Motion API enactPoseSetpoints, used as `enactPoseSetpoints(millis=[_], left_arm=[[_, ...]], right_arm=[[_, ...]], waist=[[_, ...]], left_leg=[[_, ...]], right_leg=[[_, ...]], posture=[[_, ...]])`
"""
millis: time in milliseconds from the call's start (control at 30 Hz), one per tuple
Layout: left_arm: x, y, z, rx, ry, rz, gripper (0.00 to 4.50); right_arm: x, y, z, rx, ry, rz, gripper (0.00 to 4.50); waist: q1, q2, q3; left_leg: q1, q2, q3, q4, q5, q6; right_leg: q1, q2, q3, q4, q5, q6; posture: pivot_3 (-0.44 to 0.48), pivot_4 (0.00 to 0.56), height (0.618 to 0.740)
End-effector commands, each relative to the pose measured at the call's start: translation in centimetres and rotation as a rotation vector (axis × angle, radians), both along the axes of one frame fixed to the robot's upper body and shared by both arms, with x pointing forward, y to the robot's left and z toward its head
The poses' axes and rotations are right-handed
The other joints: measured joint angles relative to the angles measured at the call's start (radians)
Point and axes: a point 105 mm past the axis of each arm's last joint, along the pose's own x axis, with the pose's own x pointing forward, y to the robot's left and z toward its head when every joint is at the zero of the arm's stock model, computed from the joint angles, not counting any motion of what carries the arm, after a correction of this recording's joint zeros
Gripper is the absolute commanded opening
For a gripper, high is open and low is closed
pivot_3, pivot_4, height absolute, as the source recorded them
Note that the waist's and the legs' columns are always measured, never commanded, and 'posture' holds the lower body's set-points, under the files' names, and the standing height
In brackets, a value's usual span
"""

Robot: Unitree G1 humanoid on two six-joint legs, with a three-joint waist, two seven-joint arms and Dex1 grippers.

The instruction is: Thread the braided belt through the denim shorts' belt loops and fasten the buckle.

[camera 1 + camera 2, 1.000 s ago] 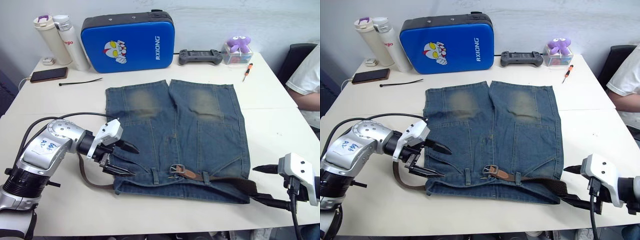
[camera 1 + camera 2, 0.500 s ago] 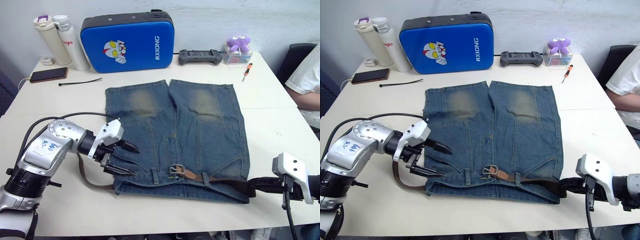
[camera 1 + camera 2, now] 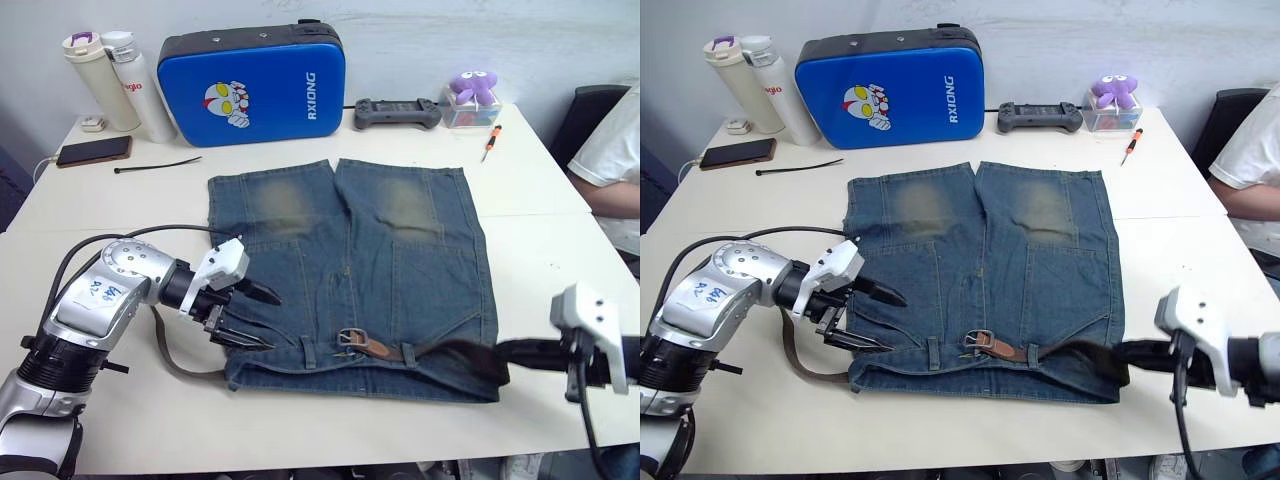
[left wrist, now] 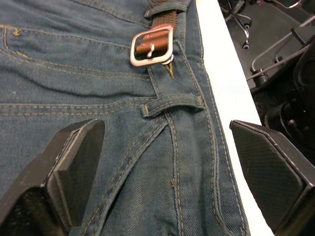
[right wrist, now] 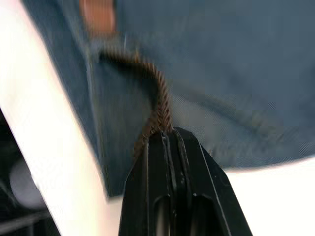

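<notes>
The denim shorts (image 3: 400, 270) lie flat on the white table, waistband toward me. The braided belt (image 3: 450, 352) runs along the waistband, and its silver buckle (image 3: 352, 339) rests near the middle on a tan leather piece. A slack bend of the belt (image 3: 172, 352) sticks out past the shorts' left side. My left gripper (image 3: 262, 318) hovers open over the left waistband; its wrist view shows a belt loop (image 4: 172, 104) between its fingers (image 4: 74, 162) and the buckle (image 4: 151, 45) beyond. My right gripper (image 3: 522, 352) is off the shorts' right side, shut on the braided belt (image 5: 160, 105).
At the back stand a blue case (image 3: 255, 85), two bottles (image 3: 110, 80), a phone (image 3: 93, 151), a black cable tie (image 3: 155, 165), a game controller (image 3: 398, 113), a purple toy (image 3: 475, 88) and a screwdriver (image 3: 492, 143). A person (image 3: 610, 160) sits at the right.
My right gripper, open around the belt's right end a second ago, has closed on it and drawn it slightly up. The left gripper has stayed put.
</notes>
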Motion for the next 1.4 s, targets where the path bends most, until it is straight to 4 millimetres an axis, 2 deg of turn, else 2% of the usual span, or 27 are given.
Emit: enactPoseSetpoints(millis=[33,167,267,367,500,600,700,767,867,933,1000,1100,1200,1267,1400], left_arm=[[-0.8,0.9,2.3,-0.047,0.004,0.024,4.50],[-1.3,1.8,3.2,-0.064,0.023,0.082,4.50],[-1.8,2.5,3.8,-0.079,0.040,0.133,4.50],[-2.0,3.4,4.5,-0.106,0.047,0.204,4.50],[-2.5,5.5,5.0,-0.157,0.097,0.344,4.50],[-3.9,7.7,5.2,-0.198,0.159,0.483,4.50],[-5.4,9.7,5.0,-0.264,0.228,0.644,4.50],[-6.1,12.3,4.5,-0.301,0.226,0.852,4.50],[-7.1,15.6,3.0,-0.262,0.196,1.145,4.50],[-7.7,16.5,2.1,-0.239,0.206,1.262,4.50],[-7.9,16.6,1.9,-0.265,0.201,1.321,4.50],[-7.7,17.0,1.5,-0.245,0.162,1.420,4.50],[-7.1,18.9,0.4,-0.201,0.138,1.599,4.50],[-6.3,20.4,-1.1,-0.162,0.153,1.761,4.50],[-3.1,20.1,-1.5,-0.231,0.160,1.869,4.50]], right_arm=[[-0.5,2.6,3.5,0.076,0.036,0.084,1.34],[-1.0,4.4,5.1,0.103,0.101,0.158,2.93],[-0.8,5.3,5.6,0.092,0.109,0.193,4.41],[-0.7,6.5,5.6,0.088,0.112,0.248,4.41],[-1.5,8.6,5.3,0.092,0.132,0.378,4.41],[-1.2,10.2,5.8,0.130,0.099,0.452,4.41],[-1.3,10.9,5.8,0.103,0.088,0.515,4.41],[-0.8,11.7,6.1,0.153,0.043,0.569,4.41],[-0.4,11.6,6.1,0.146,0.078,0.657,4.41],[0.2,11.5,6.7,0.142,0.060,0.699,4.41],[1.3,11.6,7.1,0.117,0.014,0.711,4.41],[2.3,12.1,7.4,0.099,-0.034,0.728,4.41],[2.4,12.7,7.7,0.133,-0.037,0.736,4.41],[2.6,13.1,7.9,0.144,-0.052,0.734,4.41],[3.1,14.7,8.6,0.137,-0.071,0.714,4.41]], waist=[[0.002,0.000,0.000],[0.004,0.000,0.000],[0.005,0.000,0.000],[0.004,0.000,0.000],[0.000,0.001,0.001],[-0.018,0.002,0.001],[-0.022,0.002,0.002],[-0.021,0.001,0.001],[-0.021,0.001,0.001],[-0.020,0.001,0.002],[-0.017,0.001,0.002],[-0.012,-0.001,0.001],[-0.012,-0.001,0.001],[-0.011,0.000,0.001],[-0.004,-0.003,0.001]], left_leg=[[0.000,0.000,0.000,0.000,0.000,0.000],[-0.001,0.001,-0.001,-0.002,0.000,0.000],[-0.002,0.000,-0.001,-0.003,-0.001,0.001],[-0.003,0.000,-0.001,-0.003,-0.001,0.002],[-0.003,0.000,-0.001,-0.005,-0.001,0.002],[-0.003,0.001,0.000,-0.007,-0.001,0.001],[-0.003,0.001,0.000,-0.008,-0.001,0.001],[-0.003,0.001,0.000,-0.008,-0.001,0.001],[-0.002,0.000,0.000,-0.008,-0.001,0.002],[-0.002,0.000,0.000,-0.008,-0.001,0.002],[-0.002,0.000,0.000,-0.008,-0.001,0.002],[-0.002,0.000,-0.001,-0.008,-0.001,0.001],[-0.002,0.000,-0.001,-0.008,-0.002,0.000],[-0.002,0.000,0.000,-0.009,-0.002,-0.001],[-0.002,0.000,0.000,-0.006,-0.001,-0.002]], right_leg=[[0.000,0.000,0.000,0.000,0.000,0.000],[-0.001,0.000,-0.001,-0.003,0.000,0.000],[-0.001,-0.001,-0.001,-0.005,0.000,0.000],[-0.001,-0.001,-0.001,-0.006,0.000,0.000],[-0.003,-0.001,-0.001,-0.006,0.000,0.000],[-0.003,-0.001,-0.001,-0.007,0.000,0.000],[-0.004,-0.001,-0.001,-0.008,0.000,0.000],[-0.004,-0.001,-0.001,-0.008,0.000,0.000],[-0.003,-0.002,-0.001,-0.009,0.000,0.000],[-0.003,-0.002,-0.001,-0.009,0.000,0.000],[-0.002,-0.002,-0.001,-0.009,0.000,0.000],[-0.002,-0.002,-0.002,-0.009,0.000,0.000],[-0.003,-0.002,-0.002,-0.009,0.000,0.000],[-0.003,-0.002,-0.002,-0.009,0.000,0.000],[-0.004,-0.001,-0.002,-0.005,0.000,0.000]], posture=[[0.000,0.150,0.740],[0.000,0.150,0.740],[0.000,0.150,0.740],[0.000,0.150,0.740],[0.000,0.150,0.740],[0.000,0.150,0.740],[0.000,0.150,0.740],[0.000,0.150,0.740],[0.000,0.150,0.740],[0.000,0.150,0.740],[0.000,0.150,0.740],[0.000,0.150,0.740],[0.000,0.150,0.740],[0.000,0.150,0.740],[0.000,0.150,0.740]])
